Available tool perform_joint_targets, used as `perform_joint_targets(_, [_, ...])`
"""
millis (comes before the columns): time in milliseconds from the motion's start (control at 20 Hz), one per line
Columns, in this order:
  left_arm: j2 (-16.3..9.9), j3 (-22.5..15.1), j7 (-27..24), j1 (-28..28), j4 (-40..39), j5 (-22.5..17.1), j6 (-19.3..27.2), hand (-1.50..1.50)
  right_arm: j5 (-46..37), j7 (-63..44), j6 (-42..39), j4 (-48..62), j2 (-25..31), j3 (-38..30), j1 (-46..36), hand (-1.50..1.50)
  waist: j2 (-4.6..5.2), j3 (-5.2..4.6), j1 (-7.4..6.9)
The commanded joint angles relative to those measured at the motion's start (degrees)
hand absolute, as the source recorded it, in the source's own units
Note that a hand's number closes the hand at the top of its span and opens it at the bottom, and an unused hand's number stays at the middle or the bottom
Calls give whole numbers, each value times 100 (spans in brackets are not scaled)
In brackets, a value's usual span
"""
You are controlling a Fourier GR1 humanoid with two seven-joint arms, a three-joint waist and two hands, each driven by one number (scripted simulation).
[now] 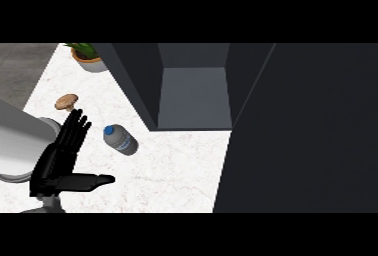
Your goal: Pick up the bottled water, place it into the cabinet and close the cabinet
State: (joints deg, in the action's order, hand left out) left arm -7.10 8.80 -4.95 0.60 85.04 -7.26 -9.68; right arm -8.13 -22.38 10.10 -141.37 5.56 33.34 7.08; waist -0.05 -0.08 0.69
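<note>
A bottled water [120, 139] stands upright on the white marbled counter [170, 170], its blue cap on top of its blue-labelled body. It sits just left of the near corner of the dark cabinet [193, 85], outside it and not touching it. The cabinet stands open: its grey interior floor shows between two dark side walls, and its door [303, 130], a wide dark panel, swings out toward the near side and fills the right part of the view. The left hand [63, 160] is in view at the near left, its black fingers straight and pointing toward the far side, the thumb stuck out to the right; it is released and grips nothing, and it lies left of the bottle with a clear strip of counter between them. The right hand does not show anywhere. A brown mushroom [66, 101] rests on the counter beyond the fingertips, and a potted plant [88, 56] in an orange-rimmed pot stands at the far left beside the cabinet's left wall. A grey forearm [22, 145] crosses the bottom edge.
</note>
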Motion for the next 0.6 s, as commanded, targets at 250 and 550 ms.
perform_joint_targets(250, [-229,288,-1091,-665,-2002,127,-324,-150,-820,-513,321,-403,-7,140,-408,-150,4,-2,-8])
perform_joint_targets(550, [60,296,-2174,-1112,-3412,399,-145,-150,-965,-830,434,-600,166,235,-513,-150,4,-8,29])
